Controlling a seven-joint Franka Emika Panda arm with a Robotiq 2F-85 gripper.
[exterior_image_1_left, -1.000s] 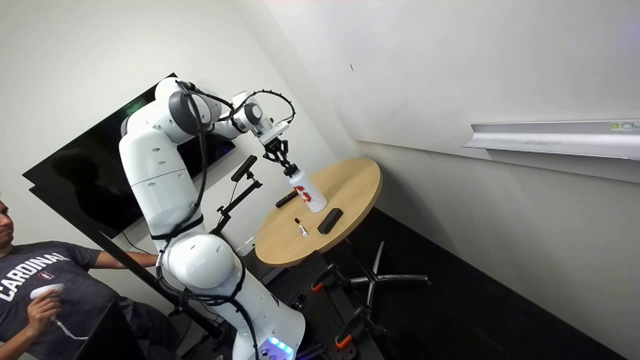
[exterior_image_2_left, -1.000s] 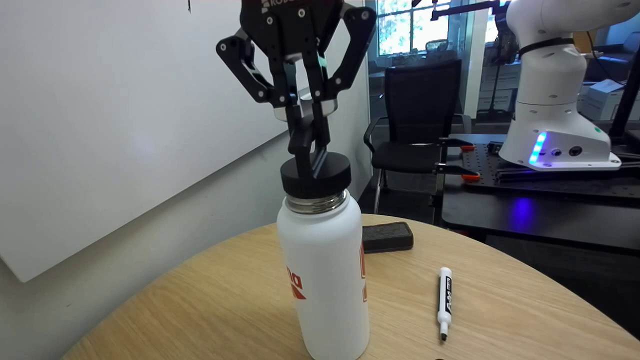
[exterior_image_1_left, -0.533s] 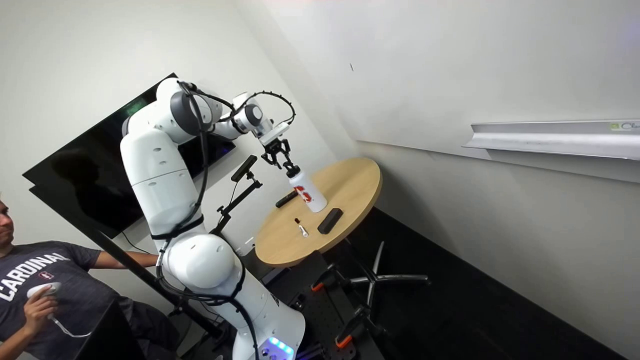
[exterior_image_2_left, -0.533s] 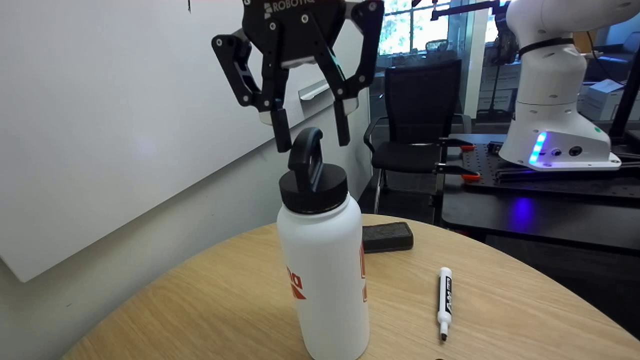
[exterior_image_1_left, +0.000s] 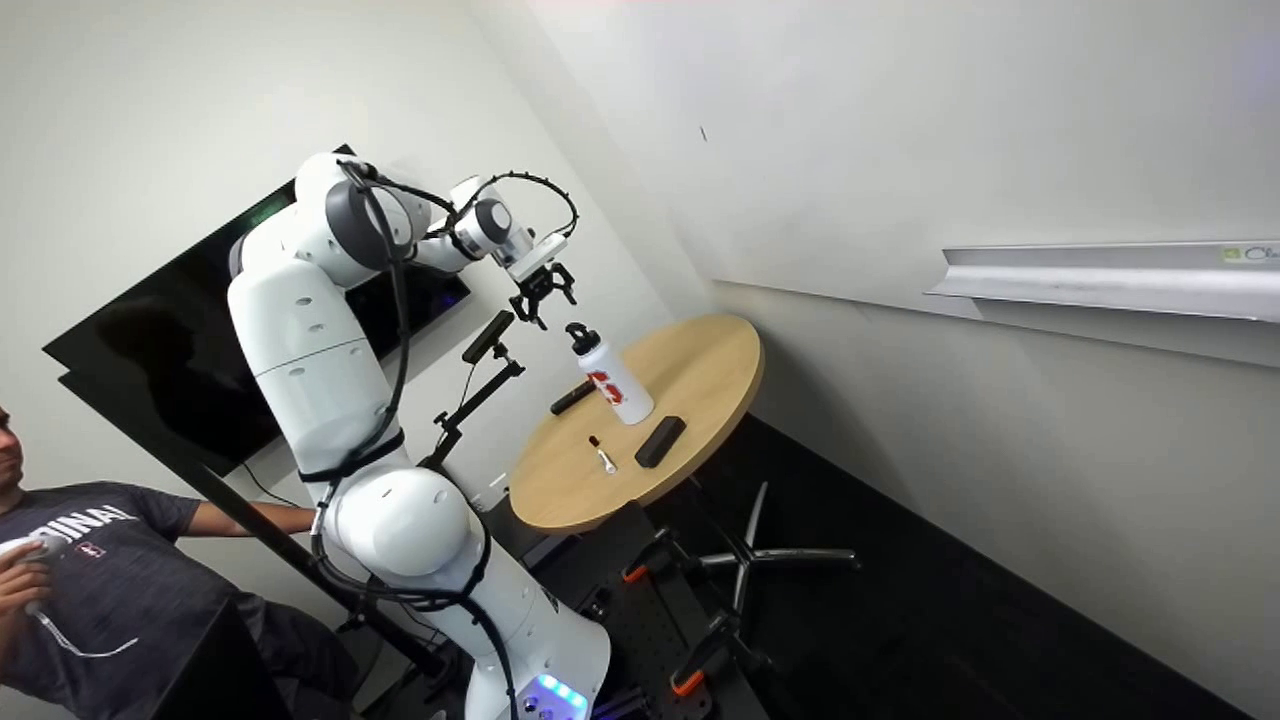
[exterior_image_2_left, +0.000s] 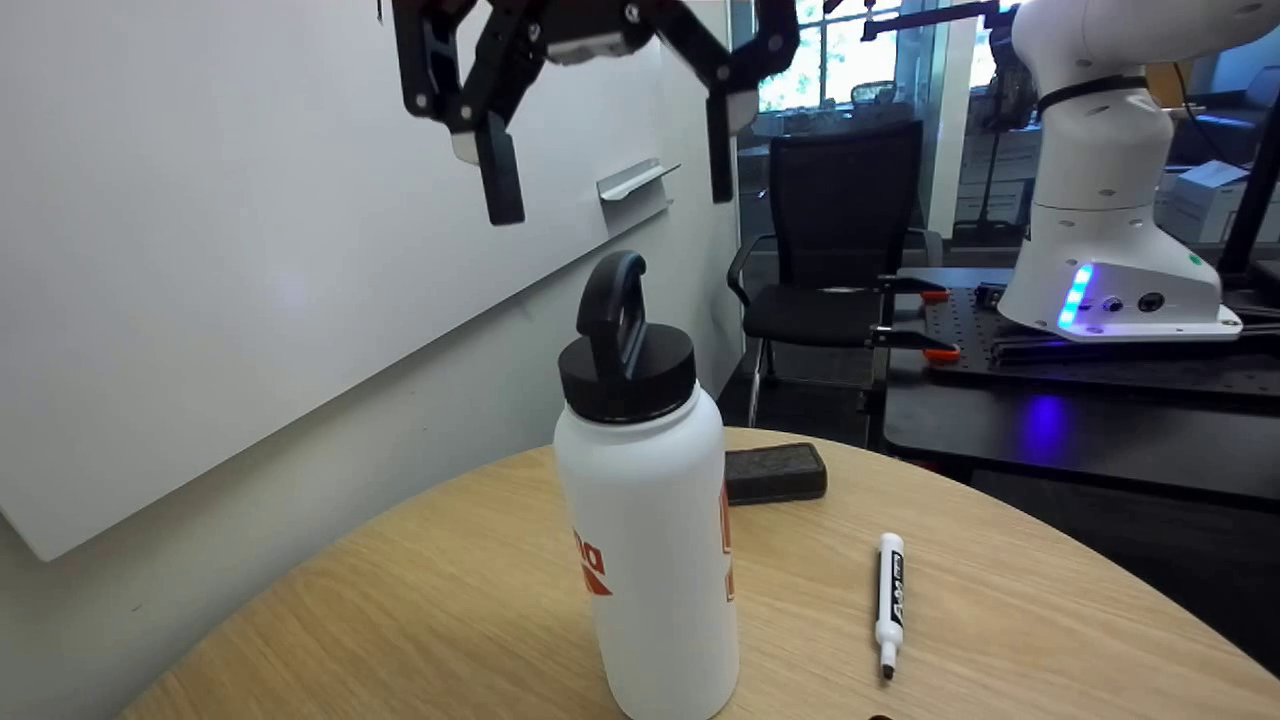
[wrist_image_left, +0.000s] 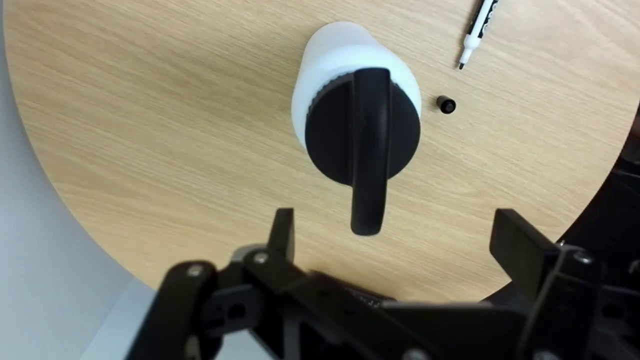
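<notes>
White bottle (exterior_image_2_left: 650, 540) upright on table (exterior_image_2_left: 420, 590), black lid (exterior_image_2_left: 640, 388) on.

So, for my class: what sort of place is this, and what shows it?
Probably an office meeting room: there's a whiteboard, a large dark wall screen and a round wooden table.

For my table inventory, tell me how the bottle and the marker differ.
The bottle stands upright; the marker lies flat. The bottle is much bigger than the marker. The bottle has its lid on; the marker is uncapped, its tip bare. The bottle has red print; the marker, a black label. Both are mostly white and rest on the table.
</notes>
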